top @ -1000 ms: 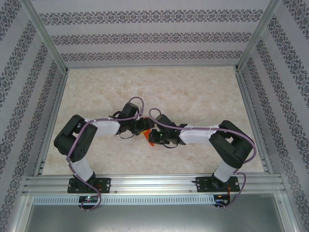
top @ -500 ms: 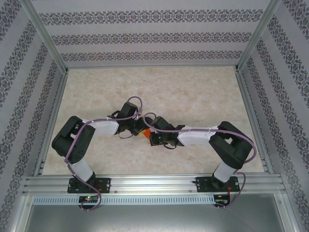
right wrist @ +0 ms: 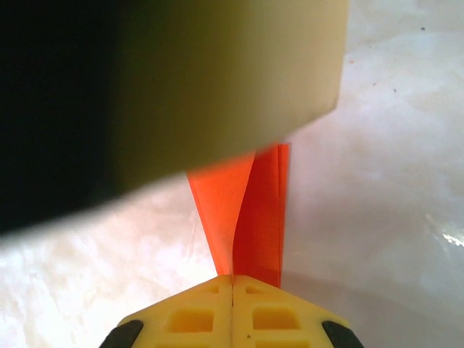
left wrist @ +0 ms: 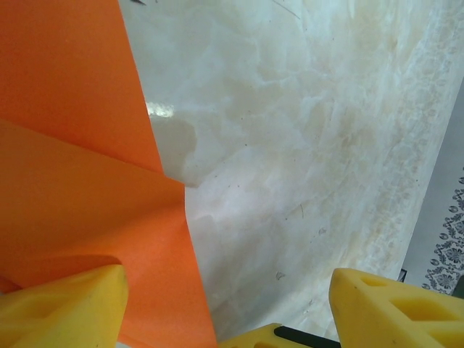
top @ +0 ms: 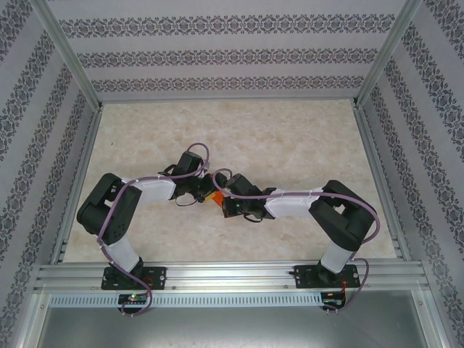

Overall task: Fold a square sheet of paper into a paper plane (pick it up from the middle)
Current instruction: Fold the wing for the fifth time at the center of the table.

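Marble-patterned worktop (top: 290,138), boxed by patterned walls (top: 217,54) and an aluminium frame (top: 217,274); 2 arms bolted at its near edge, meeting at its middle

Item 1, left arm (top: 138,192): reaches in from the near-left corner. Left gripper (left wrist: 225,283): yellow fingers (left wrist: 65,304) spread wide and clamping nothing, the paper's edge and worktop between them. The left finger sits in front of the paper's edge; contact cannot be told

Item 2, orange paper (left wrist: 72,181): folded, its layers overlapping, at the middle of the worktop between the 2 grippers; a small orange patch in the overhead view

Item 3, right gripper (right wrist: 232,279): yellow fingers pressed together, pinching a narrow folded strip of the paper that stands out from the tips over the worktop. Right arm (top: 304,199): comes in from the near-right corner
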